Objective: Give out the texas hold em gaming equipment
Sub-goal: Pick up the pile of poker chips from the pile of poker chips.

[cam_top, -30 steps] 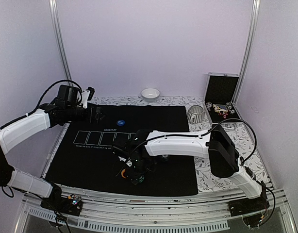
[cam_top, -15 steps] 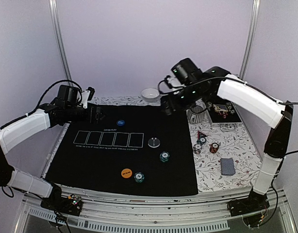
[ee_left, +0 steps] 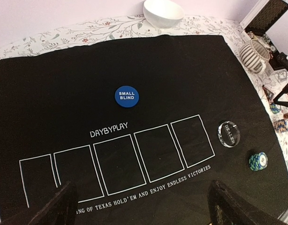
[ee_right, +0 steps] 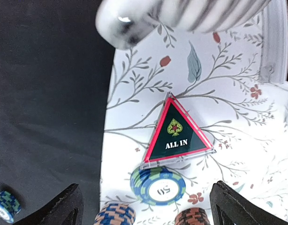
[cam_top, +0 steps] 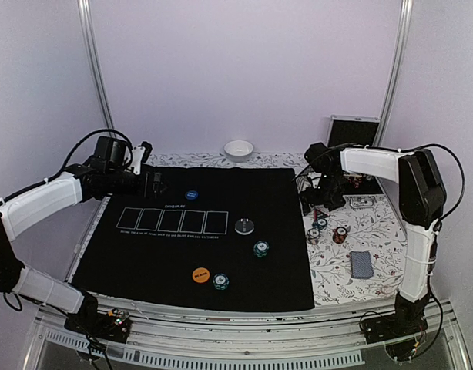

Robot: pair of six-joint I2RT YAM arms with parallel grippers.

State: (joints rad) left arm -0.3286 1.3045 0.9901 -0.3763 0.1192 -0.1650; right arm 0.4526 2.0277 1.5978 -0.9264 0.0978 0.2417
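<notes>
My right gripper (cam_top: 323,202) hangs open over the floral cloth right of the black mat (cam_top: 144,254), nothing between its fingers. Below it lie the red triangular "ALL IN" marker (ee_right: 178,133), a blue-green chip stack (ee_right: 158,185), an orange-blue stack (ee_right: 115,214) and a brown-black stack (ee_right: 194,217). On the mat sit the blue "SMALL BLIND" disc (ee_left: 126,96), the clear dealer button (ee_left: 228,134), a green chip stack (cam_top: 260,248), the orange disc (cam_top: 200,274) and another green stack (cam_top: 221,281). The card deck (cam_top: 361,264) lies at the right. My left gripper (ee_left: 141,206) hovers open over the mat's left side.
A ribbed mug (ee_right: 181,14) stands just beyond the marker, close to my right gripper. A white bowl (cam_top: 238,149) sits at the back edge. An open black case (cam_top: 350,146) stands at the back right. The frame posts rise at both back corners.
My right arm left the front of the mat, swung up and back, then came down over the chips by the mug, its jaws now closing. The left arm has not moved.
</notes>
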